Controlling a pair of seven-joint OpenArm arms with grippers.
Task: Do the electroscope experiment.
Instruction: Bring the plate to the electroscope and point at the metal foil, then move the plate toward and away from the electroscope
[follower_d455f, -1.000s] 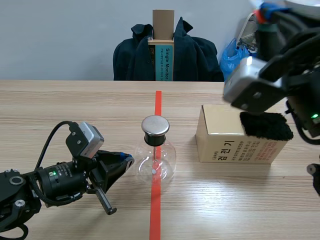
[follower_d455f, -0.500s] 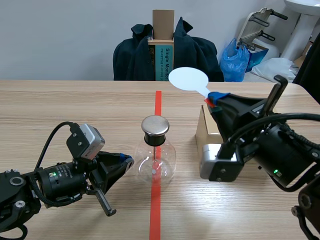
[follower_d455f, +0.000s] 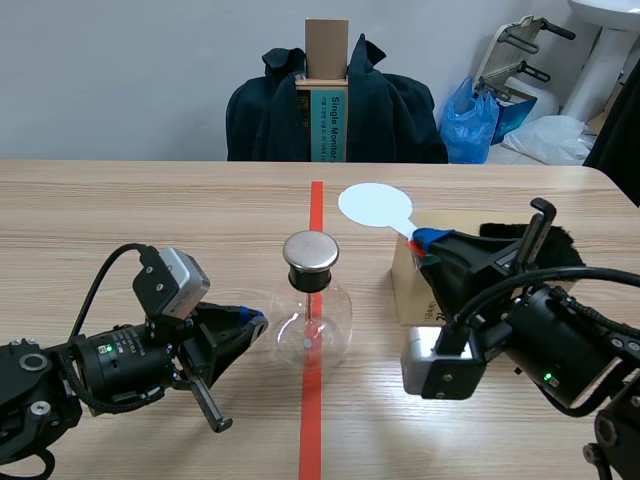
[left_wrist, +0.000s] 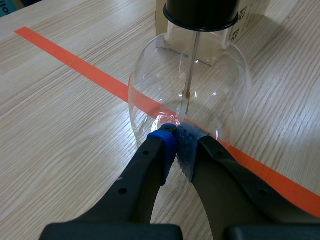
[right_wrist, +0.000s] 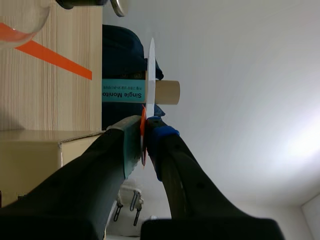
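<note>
The electroscope is a clear glass flask (follower_d455f: 312, 322) with a black stopper and a round metal cap (follower_d455f: 311, 251), standing on the tape line. Its thin rod (left_wrist: 190, 65) hangs down inside the glass. My left gripper (follower_d455f: 247, 322) lies low at the flask's left, shut, with its blue pads (left_wrist: 169, 145) close to the glass. My right gripper (follower_d455f: 425, 243) is shut on the orange-red handle of a white round paddle (follower_d455f: 375, 206), which is held up to the right of the cap and higher than it. The right wrist view shows the paddle (right_wrist: 150, 75) edge-on between the fingers.
A cardboard box (follower_d455f: 410, 285) with printed text stands right of the flask, with a black fuzzy cloth (follower_d455f: 555, 240) on it behind my right arm. Across the table is a chair with a dark jacket (follower_d455f: 385, 110). A blue bag (follower_d455f: 468, 120) lies at the back right.
My right arm came down from high over the box, with the white paddle in its gripper, and has since lowered the paddle further. The left arm and the flask have not moved.
</note>
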